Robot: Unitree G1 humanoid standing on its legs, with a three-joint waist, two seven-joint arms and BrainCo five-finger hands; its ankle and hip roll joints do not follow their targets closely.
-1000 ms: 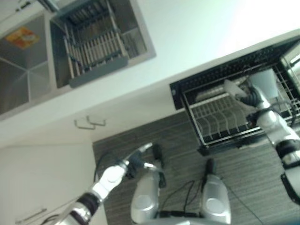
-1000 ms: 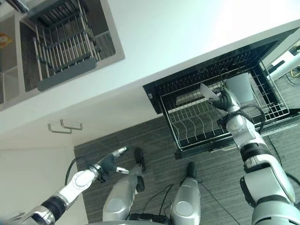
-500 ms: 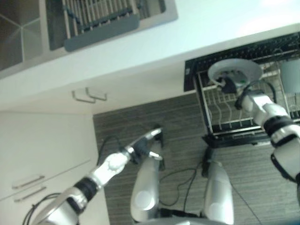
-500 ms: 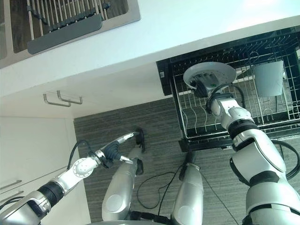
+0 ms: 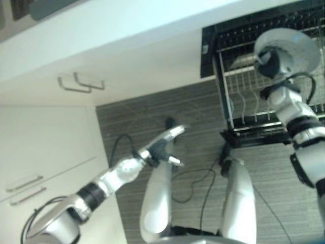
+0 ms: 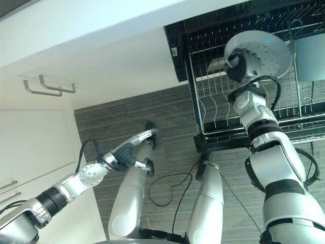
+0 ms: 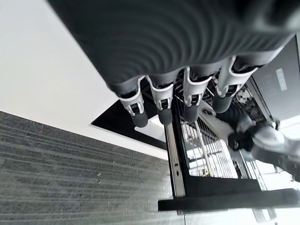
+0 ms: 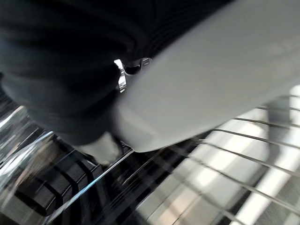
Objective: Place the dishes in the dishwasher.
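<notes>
A round grey plate is held face-up above the pulled-out dishwasher rack, with my right hand curled on its near edge from below. In the right wrist view the plate's pale surface lies just over the rack wires. My left hand hangs low over the floor, well left of the dishwasher, with straight fingers holding nothing.
A grey cup stands in the rack to the right of the plate. The dishwasher's black front sits under the white countertop. White cabinets with metal handles run along the left. Dark striped floor lies below.
The camera has tilted down, so the sink has nearly left the picture. The plate has turned from edge-on to face-on in my right hand and sits further right over the rack.
</notes>
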